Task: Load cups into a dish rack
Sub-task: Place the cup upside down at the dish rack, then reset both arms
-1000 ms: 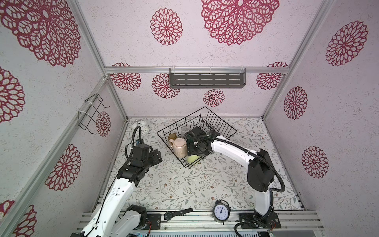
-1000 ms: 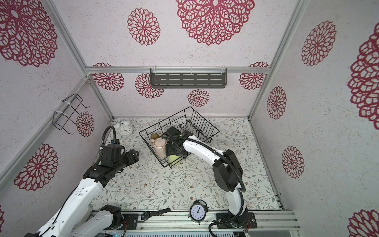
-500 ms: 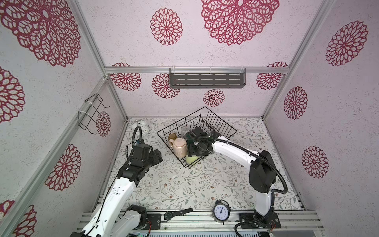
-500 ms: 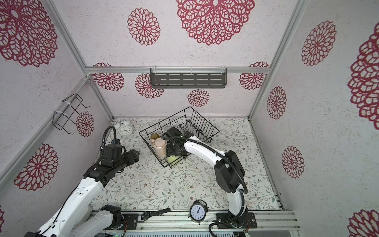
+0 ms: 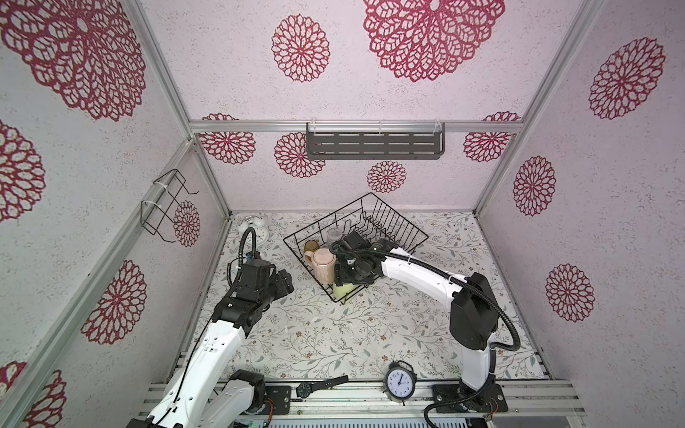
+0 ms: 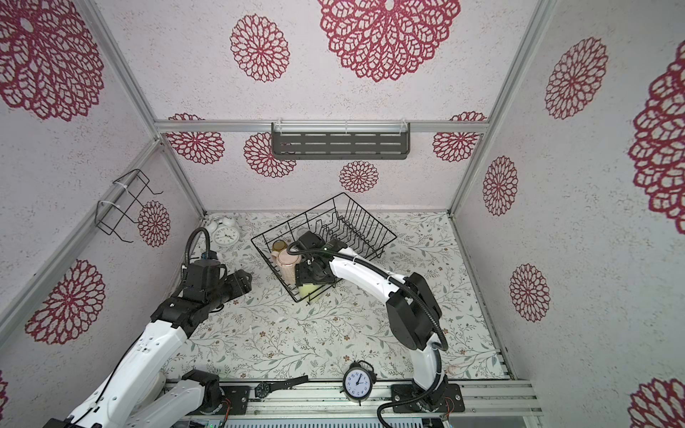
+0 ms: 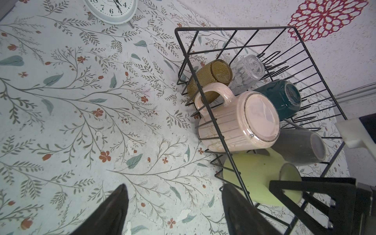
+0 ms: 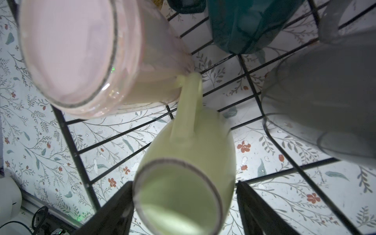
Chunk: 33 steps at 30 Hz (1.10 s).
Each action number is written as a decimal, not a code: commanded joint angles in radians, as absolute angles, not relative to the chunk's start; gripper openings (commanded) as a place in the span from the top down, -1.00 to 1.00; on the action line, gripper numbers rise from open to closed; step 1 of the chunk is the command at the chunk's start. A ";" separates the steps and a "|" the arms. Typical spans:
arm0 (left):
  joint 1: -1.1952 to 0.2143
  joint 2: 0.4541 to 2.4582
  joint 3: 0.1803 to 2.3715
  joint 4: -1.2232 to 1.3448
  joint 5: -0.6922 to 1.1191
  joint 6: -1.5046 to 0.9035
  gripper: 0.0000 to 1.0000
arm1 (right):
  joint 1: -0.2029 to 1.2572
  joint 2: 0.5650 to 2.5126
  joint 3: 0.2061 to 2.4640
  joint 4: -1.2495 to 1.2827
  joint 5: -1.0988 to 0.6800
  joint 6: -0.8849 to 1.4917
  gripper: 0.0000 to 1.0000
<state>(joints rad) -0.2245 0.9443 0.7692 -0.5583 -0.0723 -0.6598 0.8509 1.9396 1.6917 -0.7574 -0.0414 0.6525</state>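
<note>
Right end effector (image 8: 184, 183) inside the dish rack (image 5: 393, 226), fingers spread to either side of the pale yellow-green mug (image 8: 189, 146), with a thin gap showing at one finger. The mug sits base up in the rack's near corner, its handle pointing toward the ribbed pink mug (image 7: 240, 126) just beside it. Also base up within the rack are the grey mug (image 7: 299, 146), dark teal mug (image 7: 282, 99), clear glass (image 7: 248, 71) and amber tumbler (image 7: 209, 79). Left end effector (image 7: 174, 187) hovers over the floral worktop (image 5: 333, 333) just outside the rack's left edge, fingers spread, nothing between them. A white alarm clock (image 7: 110, 8) stands in the worktop's far left corner and a black alarm clock (image 5: 399, 381) at its near edge.
</note>
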 commanded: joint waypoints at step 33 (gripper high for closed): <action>-0.212 0.823 0.875 -0.580 -0.680 -0.579 -0.95 | 0.487 0.857 0.781 0.021 0.819 0.342 -0.98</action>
<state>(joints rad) -0.2226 0.8234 0.8604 -0.6075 -0.5293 -0.5694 0.5980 0.9131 0.8341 -0.0563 0.7441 0.3733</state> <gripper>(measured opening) 0.974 0.988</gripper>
